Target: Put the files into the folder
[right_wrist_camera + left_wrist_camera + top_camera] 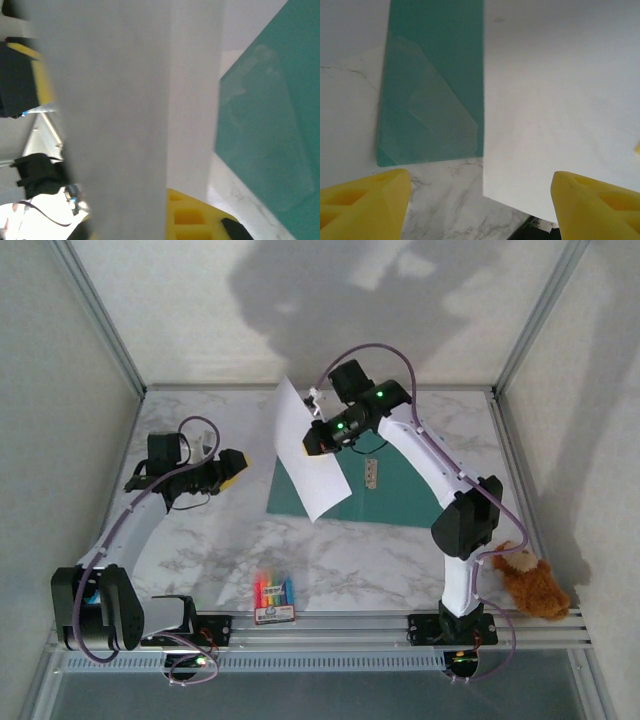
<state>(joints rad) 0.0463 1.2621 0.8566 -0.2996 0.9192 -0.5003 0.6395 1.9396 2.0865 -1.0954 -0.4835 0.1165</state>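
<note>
White paper sheet [322,483] pinched in right hand [309,444].

White arms [425,445] with black joints [465,525], looping lilac cables [385,347], green lights [379,394] and yellow-fingered hands [480,205]

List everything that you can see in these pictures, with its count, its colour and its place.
table: one, white-grey marble, under everything
folder: one, teal-green, flat at the table's middle
paper sheet: one seen, white, held up over the folder's left part
crayon box: one, colourful, middle of the near edge
stuffed toy: one, brown, near right corner
small strip: one, pale, on the folder; too small to identify
left gripper: one, yellow fingers, open, left of the folder
right gripper: one, shut on the paper sheet
</note>
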